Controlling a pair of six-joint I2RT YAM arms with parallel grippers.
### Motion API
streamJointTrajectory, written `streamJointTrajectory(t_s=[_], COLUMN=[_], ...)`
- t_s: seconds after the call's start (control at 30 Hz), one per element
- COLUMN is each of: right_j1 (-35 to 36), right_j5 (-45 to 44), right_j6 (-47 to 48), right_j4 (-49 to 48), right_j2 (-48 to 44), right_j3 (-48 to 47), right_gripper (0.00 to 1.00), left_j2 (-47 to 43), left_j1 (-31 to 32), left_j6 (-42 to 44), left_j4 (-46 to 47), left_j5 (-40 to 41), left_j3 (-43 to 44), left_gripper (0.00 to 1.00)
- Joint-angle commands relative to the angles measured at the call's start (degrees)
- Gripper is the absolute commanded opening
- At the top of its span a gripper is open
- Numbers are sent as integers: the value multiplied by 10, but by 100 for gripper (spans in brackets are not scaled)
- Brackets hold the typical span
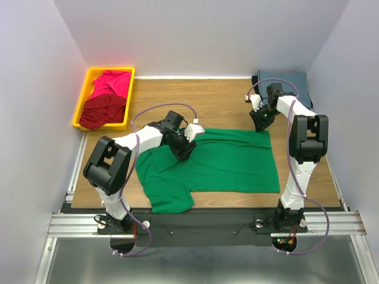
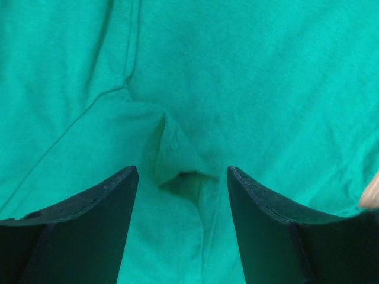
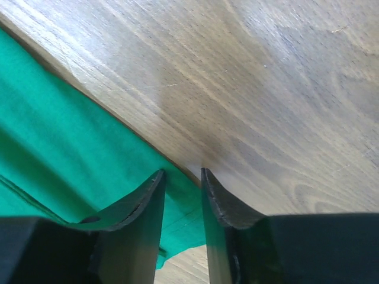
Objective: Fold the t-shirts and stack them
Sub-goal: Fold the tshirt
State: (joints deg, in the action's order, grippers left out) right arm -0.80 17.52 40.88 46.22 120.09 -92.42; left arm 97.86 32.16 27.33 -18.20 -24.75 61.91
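Observation:
A bright green t-shirt [image 1: 225, 163] lies spread on the wooden table [image 1: 219, 97], with one sleeve towards the near left. My left gripper [image 1: 186, 147] hovers over its upper left part. In the left wrist view it [image 2: 182, 168] is open, with a small pucker of green cloth [image 2: 249, 71] between its wide jaws. My right gripper [image 1: 260, 123] is at the shirt's far right corner. In the right wrist view it [image 3: 183, 171] has its jaws narrowly apart, astride that corner of green cloth [image 3: 53, 136]. I cannot make out the black shirt.
A yellow bin [image 1: 81, 102] at the far left holds a magenta pink shirt [image 1: 113, 83] and a dark red shirt [image 1: 102, 111]. A folded slate blue-grey shirt [image 1: 285, 80] lies at the far right corner, just behind the right arm. Walls close in on three sides.

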Motion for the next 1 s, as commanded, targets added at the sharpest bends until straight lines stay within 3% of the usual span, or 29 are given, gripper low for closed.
streamJointTrajectory(t_s=[0.0, 0.13, 0.17, 0.2, 0.47, 0.63, 0.7, 0.73, 0.77, 0.87, 0.97], right_j1=[-4, -4, -4, -3, -4, -3, -4, -3, -3, -4, -4], right_j5=[-10, -20, -27, -28, -46, -45, -47, -45, -42, -28, -22], right_j6=[3, 4, 5, 5, 11, 12, 12, 14, 17, 37, 52], right_j4=[-17, -18, -19, -19, -20, -19, -20, -18, -18, -18, -15], right_j2=[1, 4, 5, 5, 4, 2, 0, -10, -18, -65, -114], right_j3=[0, -2, -2, -2, 2, 2, 2, 5, 6, 21, 36], right_gripper=[35, 35, 35, 35, 35, 35, 35, 35, 36, 41, 41], left_j2=[14, 0, -12, -16, -73, -62, -51, -42, -37, -39, -50], left_j1=[7, 8, 9, 9, 9, 9, 9, 10, 9, 9, 7], left_j6=[-11, 3, 10, 18, 76, 91, 94, 96, 98, 110, 122], left_j4=[16, 3, -11, -22, -97, -111, -113, -112, -114, -119, -136], left_j5=[1, -12, -19, -23, -44, -34, -34, -32, -36, -51, -69], left_j3=[28, 25, 23, 23, -4, -8, -7, -5, -2, 2, 12], left_gripper=[58, 16, 2, 0, 0, 0, 11, 32, 39, 51, 52])
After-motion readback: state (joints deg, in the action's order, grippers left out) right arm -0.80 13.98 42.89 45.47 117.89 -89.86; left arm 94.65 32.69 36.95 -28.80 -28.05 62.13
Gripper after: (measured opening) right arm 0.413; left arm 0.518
